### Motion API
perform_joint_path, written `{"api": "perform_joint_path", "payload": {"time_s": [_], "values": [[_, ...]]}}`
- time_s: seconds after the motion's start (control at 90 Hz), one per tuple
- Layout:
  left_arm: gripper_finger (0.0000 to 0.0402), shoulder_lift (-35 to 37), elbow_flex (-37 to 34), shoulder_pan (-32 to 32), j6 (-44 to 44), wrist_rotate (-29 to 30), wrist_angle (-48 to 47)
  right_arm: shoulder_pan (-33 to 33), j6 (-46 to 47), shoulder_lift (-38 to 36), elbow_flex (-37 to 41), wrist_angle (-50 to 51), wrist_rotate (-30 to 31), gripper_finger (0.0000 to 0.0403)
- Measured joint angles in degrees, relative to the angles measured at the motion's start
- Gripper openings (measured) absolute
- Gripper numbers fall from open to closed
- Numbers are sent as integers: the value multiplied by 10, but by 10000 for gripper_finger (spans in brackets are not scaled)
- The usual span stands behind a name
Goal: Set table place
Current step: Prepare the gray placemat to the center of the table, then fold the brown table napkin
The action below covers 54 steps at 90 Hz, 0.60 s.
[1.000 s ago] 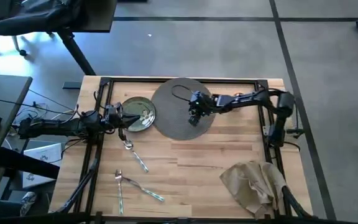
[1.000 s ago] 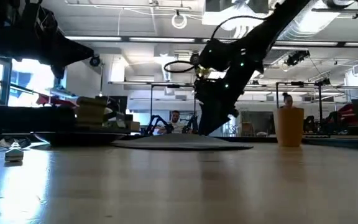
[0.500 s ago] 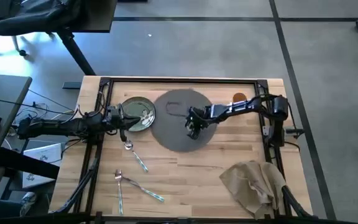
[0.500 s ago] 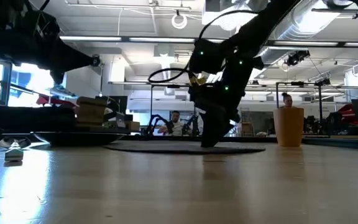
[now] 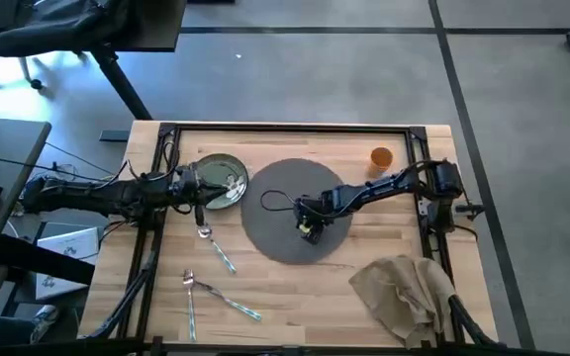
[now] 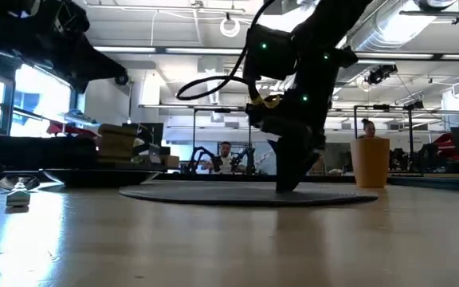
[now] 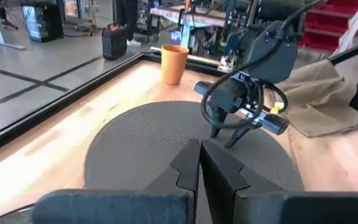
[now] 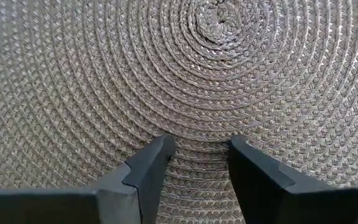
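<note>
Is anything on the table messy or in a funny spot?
Yes. The beige napkin lies crumpled at one table corner, and the cutlery is scattered at odd angles. The green plate sits beside the grey woven mat, not on it. The right gripper is pressed on the mat.

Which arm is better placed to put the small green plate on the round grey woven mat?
Probably the left. The left gripper is beside the small green floral plate, jaws shut. The right gripper presses on the round grey woven mat, jaws open, farther from the plate.
</note>
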<state>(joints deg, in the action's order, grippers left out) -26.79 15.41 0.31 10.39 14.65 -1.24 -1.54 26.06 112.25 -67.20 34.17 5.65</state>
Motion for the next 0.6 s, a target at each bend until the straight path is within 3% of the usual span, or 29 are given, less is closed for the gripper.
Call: {"api": "perform_joint_path", "payload": {"time_s": [0.2, 0.6], "values": [[0, -56, 55, -1, 15, 6, -55, -6, 3, -2, -20, 49, -24, 153], [0, -180, 154, -1, 25, 11, -62, -1, -85, -10, -206, 321, 134, 153]]}}
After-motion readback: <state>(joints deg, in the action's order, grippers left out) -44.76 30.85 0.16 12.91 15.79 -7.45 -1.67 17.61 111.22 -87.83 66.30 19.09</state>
